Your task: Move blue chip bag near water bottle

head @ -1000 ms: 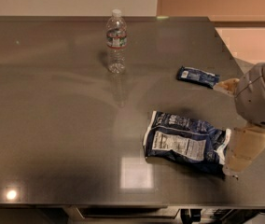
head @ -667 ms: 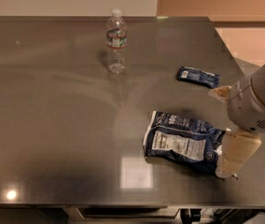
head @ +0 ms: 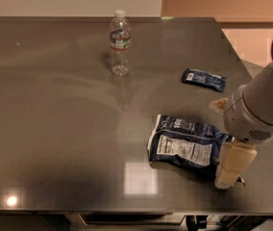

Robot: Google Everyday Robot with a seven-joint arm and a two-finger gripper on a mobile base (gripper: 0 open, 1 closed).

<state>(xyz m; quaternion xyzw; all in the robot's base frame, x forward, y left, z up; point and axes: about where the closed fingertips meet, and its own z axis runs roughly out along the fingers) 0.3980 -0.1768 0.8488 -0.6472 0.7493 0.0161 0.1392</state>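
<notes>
The blue chip bag (head: 187, 143) lies flat on the dark table (head: 55, 129) at the front right, white nutrition panel up. The water bottle (head: 119, 42) stands upright at the back, left of centre, far from the bag. My gripper (head: 225, 136) is at the bag's right end, open. One cream finger (head: 233, 163) is on the near side of the bag and the other fingertip (head: 218, 104) is on the far side. The near finger hides most of the bag's right edge. The bag rests on the table.
A small flat blue bar-like packet (head: 204, 79) lies behind the bag near the table's right edge. The table's front edge runs just below the gripper. A peach wall and floor lie beyond the right edge.
My gripper has moved down, staying at the bag's right end. The bag and bottle have not moved.
</notes>
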